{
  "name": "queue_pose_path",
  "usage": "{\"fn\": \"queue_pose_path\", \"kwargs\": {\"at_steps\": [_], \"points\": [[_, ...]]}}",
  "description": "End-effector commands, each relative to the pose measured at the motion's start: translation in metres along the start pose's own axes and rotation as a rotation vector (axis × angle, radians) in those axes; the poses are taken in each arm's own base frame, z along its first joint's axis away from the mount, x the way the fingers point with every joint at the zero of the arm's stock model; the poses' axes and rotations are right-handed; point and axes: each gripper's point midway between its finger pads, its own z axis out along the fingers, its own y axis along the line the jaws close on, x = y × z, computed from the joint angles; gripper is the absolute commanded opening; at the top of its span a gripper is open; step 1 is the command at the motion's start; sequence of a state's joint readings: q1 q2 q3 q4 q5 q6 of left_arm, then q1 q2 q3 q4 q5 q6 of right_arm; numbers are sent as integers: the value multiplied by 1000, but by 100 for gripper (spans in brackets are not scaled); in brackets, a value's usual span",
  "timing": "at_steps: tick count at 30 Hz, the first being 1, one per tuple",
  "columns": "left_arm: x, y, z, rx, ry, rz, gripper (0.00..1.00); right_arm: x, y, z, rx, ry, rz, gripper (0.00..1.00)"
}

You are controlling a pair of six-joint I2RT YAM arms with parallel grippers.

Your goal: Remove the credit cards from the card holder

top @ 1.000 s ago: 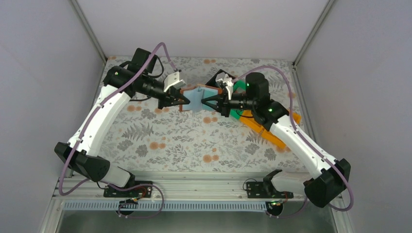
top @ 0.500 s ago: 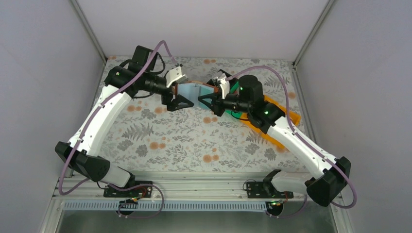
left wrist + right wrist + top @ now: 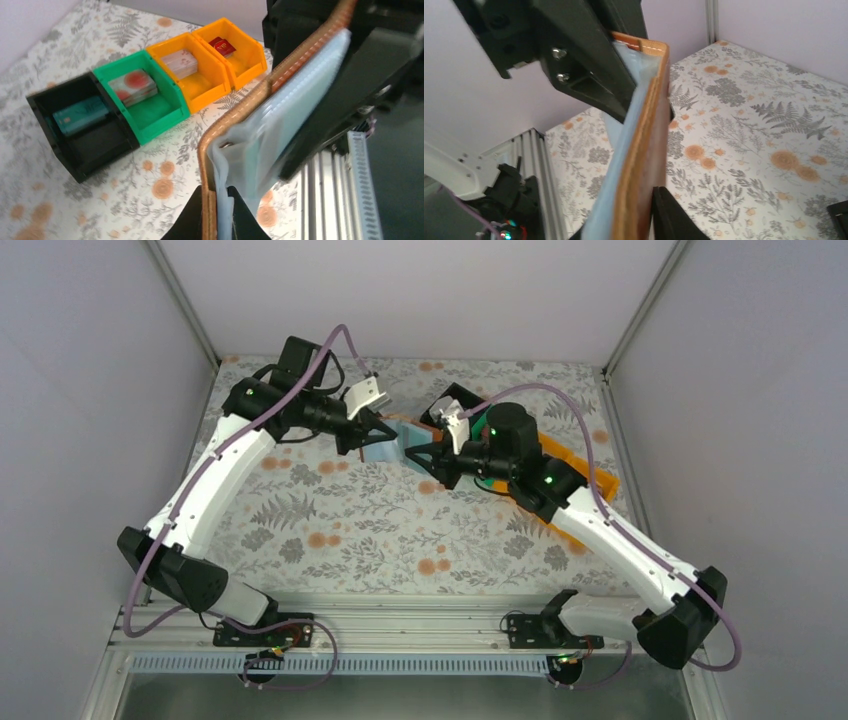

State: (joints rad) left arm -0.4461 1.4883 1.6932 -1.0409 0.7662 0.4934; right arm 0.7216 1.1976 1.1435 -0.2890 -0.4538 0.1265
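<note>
The card holder [image 3: 393, 443], brown outside and pale blue-grey inside, hangs above the table between both grippers. My left gripper [image 3: 374, 433] is shut on one flap of the card holder [image 3: 260, 135], both fingertips [image 3: 200, 217] pinching leather and lining. My right gripper [image 3: 417, 454] is opening around the other flap of the card holder [image 3: 644, 150], with one black finger [image 3: 674, 215] against the brown side. Credit cards lie in the bins: a teal one [image 3: 80, 116], a pale red-spotted one [image 3: 132, 85], a pale one [image 3: 180, 62] and a red one [image 3: 222, 47]. No card shows in the slots.
A row of bins stands at the back right: black [image 3: 95, 145], green [image 3: 160, 112], and two orange [image 3: 205, 87], [image 3: 247, 67]. In the top view the right arm covers most of them, leaving the black bin [image 3: 450, 400] and an orange one [image 3: 580, 468] showing. Enclosure walls surround the floral table.
The left gripper let go, shifted back and closed again on its flap. The right gripper turned a little. The card holder went from spread flat to folded steeper between the grippers.
</note>
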Motion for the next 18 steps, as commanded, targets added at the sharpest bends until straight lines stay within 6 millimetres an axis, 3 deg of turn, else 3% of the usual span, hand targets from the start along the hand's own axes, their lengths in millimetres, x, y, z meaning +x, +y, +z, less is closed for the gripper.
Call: {"fn": "queue_pose_path", "kwargs": {"at_steps": [1,4,7,13,18], "points": [[-1,-2,-6,0,-15,39,3,-17,28,-25,-78,-72,-90,23],[0,-5,-7,20,-17,41,2,-15,16,-32,-30,-75,-76,32],[-1,-6,-7,21,-19,44,2,-12,6,-37,-1,-77,-49,33],[-4,-7,-10,25,-25,44,2,3,-6,-28,12,-33,-2,26],[-3,-7,-12,23,-26,45,2,11,-8,-26,-15,-26,16,10]]}}
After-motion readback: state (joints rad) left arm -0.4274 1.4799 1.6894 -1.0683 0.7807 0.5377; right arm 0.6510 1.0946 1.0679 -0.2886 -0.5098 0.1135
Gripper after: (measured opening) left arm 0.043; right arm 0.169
